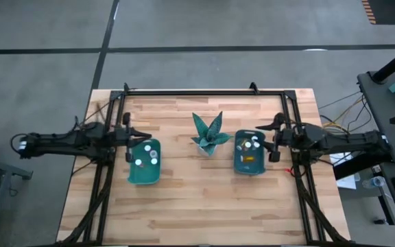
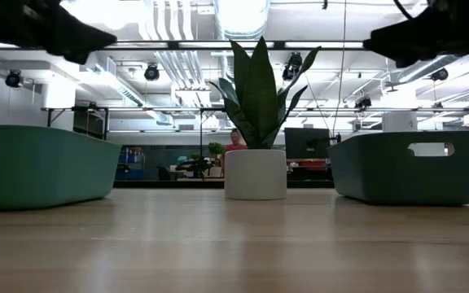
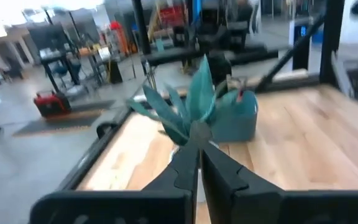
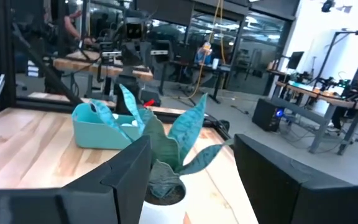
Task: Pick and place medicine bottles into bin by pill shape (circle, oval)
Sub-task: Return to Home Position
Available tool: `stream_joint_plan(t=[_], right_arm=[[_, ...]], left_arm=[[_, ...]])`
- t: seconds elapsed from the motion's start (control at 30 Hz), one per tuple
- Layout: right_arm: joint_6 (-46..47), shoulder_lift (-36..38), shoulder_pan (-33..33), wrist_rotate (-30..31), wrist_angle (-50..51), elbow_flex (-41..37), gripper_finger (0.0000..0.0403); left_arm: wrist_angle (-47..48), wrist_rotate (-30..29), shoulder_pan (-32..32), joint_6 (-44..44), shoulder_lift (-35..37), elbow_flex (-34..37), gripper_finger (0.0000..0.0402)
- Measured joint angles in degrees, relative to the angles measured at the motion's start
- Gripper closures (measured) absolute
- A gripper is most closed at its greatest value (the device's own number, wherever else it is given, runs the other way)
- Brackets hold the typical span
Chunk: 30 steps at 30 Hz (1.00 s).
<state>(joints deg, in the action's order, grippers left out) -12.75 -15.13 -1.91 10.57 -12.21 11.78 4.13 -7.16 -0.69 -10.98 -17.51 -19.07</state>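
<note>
We note left tool pinched narrow at far edge of left bin. Right tool part open beside right bin. Bottles lie inside both bins. Plant between them on tabletop. Labels too small to read.

The pale wooden surface carries three things. A green-teal bin sits just ahead of and below the left arm's jaws. A blue-teal bin sits likewise at the right arm's jaws, and a spiky potted plant stands between the two pairs.
</note>
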Motion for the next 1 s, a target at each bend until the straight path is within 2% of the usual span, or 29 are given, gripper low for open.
stream_joint_plan(t=[0.33, 0.53, 0.77, 1.0], right_arm=[[1.20, 14.54, 0.45, 0.25, 13.14, -0.63, 0.0182], [1.16, 14.05, 0.46, 0.65, 14.52, -1.11, 0.0182], [1.25, 14.99, 0.45, -0.12, 14.22, -2.28, 0.0182], [2.00, 15.02, 0.45, -0.50, 10.88, -6.86, 0.0182]], left_arm=[[-0.27, -0.32, 0.00, 0.19, 16.57, 7.54, 0.0401], [-1.10, -0.39, 0.00, 1.74, 14.43, 8.77, 0.0402], [-1.09, 0.09, 0.00, 3.77, 15.83, 11.41, 0.0402], [-9.75, 1.27, 0.02, 4.69, 15.46, 18.59, 0.0401]])
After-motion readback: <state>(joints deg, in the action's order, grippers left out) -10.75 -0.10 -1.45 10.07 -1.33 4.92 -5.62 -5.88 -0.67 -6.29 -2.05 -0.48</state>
